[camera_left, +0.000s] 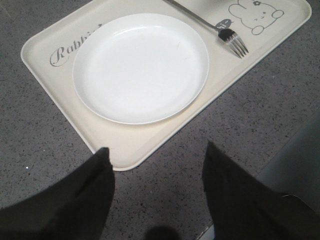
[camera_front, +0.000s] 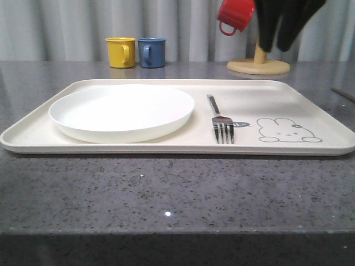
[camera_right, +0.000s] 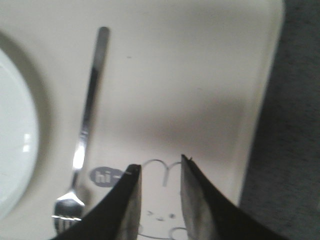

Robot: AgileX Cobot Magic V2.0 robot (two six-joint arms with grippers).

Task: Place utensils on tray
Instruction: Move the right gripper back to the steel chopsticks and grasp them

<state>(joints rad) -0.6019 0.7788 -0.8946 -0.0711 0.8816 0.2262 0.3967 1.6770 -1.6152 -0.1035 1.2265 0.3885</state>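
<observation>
Right gripper point(camera_front: 285, 39) raised high over the far right part of the tray point(camera_front: 177, 151), dark fingers pointing down, nothing between them. From the right wrist view, same gripper point(camera_right: 160, 167) hanging above the rabbit drawing point(camera_right: 162, 215), fingertips point(camera_right: 131, 172) a short gap apart, pinching nothing, clear of the surface. Left gripper point(camera_left: 156, 152) held above the grey speckled worktop point(camera_left: 40, 135) off one corner of the tray point(camera_left: 135, 150), fingers point(camera_left: 100, 160) spread wide and bare.

Fork point(camera_front: 219, 119) lying flat on the tray, between the round white plate point(camera_front: 122, 111) and the rabbit drawing point(camera_front: 285, 131), tines toward the near rim, handle pointing away. Tines next to the small "hi" bubble point(camera_right: 104, 176), just beside the plate's edge, not touching it. Plate resting on the left half of the tray.

Behind the tray, on the worktop: yellow mug point(camera_front: 121, 52) and blue mug point(camera_front: 151, 52) side by side, well apart from a wooden stand point(camera_front: 258, 65) with a red mug point(camera_front: 234, 15) hung near its top.
</observation>
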